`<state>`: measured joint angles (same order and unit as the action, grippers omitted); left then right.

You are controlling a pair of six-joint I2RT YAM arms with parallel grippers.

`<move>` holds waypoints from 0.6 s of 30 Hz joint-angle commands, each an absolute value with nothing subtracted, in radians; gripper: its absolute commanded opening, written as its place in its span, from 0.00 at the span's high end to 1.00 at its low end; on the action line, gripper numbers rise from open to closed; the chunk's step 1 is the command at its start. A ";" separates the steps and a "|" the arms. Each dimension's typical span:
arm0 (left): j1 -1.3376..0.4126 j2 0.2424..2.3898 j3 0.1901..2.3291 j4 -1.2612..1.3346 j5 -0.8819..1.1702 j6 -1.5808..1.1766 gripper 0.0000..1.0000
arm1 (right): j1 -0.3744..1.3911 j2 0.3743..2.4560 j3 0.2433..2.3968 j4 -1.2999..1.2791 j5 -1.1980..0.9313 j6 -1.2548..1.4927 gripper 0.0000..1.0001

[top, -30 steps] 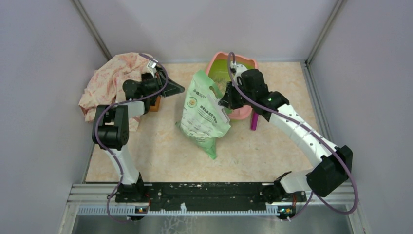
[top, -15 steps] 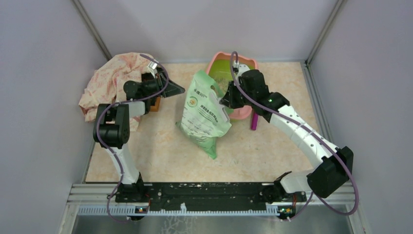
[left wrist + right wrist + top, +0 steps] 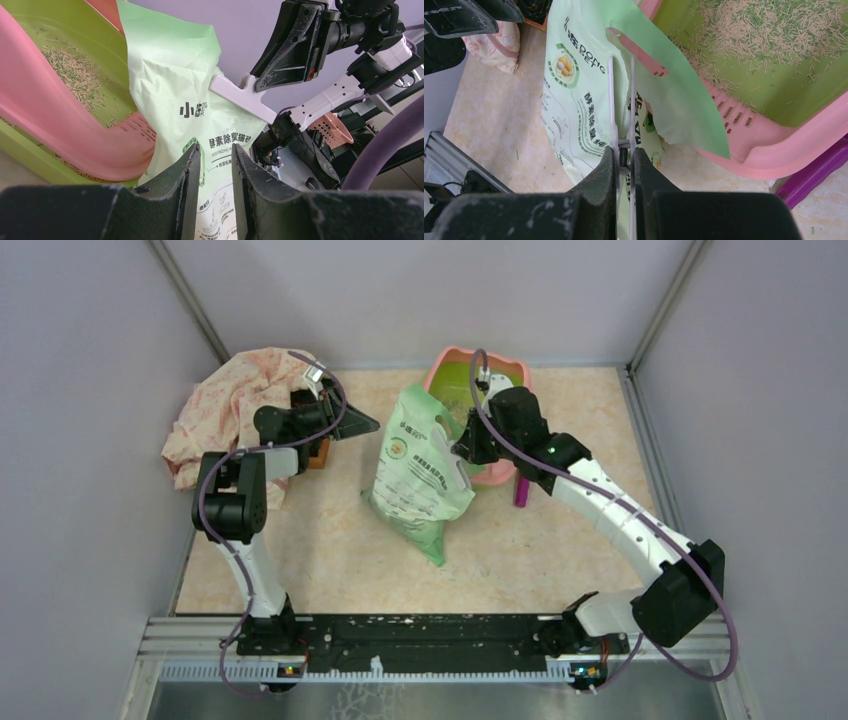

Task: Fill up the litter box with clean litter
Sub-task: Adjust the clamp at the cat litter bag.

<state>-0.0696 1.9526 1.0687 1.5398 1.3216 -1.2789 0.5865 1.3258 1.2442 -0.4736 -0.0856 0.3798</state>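
The litter box (image 3: 440,368) with its pink rim (image 3: 774,150) and lime-green inside stands at the back, tilted. A thin scatter of clean litter (image 3: 764,30) lies in it, also seen in the left wrist view (image 3: 75,75). A light green printed bag (image 3: 415,465) stands upright in front of the box. My right gripper (image 3: 465,450) is shut (image 3: 624,152) on a white spring clip (image 3: 620,100) that sits on the bag's upper edge. My left gripper (image 3: 352,425) hangs open (image 3: 216,150) to the left of the bag, nothing between its fingers.
A pink patterned cloth (image 3: 235,405) is heaped at the back left, behind my left arm. A small orange thing (image 3: 320,452) lies under that gripper. A magenta scoop (image 3: 522,490) lies right of the litter box. Grey walls close in three sides.
My right gripper and the clip have barely moved. The left arm and the bag have stayed where they were.
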 commanded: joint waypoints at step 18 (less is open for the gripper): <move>-0.062 1.947 1.090 1.654 1.330 -1.293 0.65 | 0.601 1.236 1.157 -0.403 -0.054 0.374 1.00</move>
<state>-0.0692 1.9526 1.0687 1.5410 1.3224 -1.2903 0.5934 1.2743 1.1702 -0.4282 -0.0662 0.3859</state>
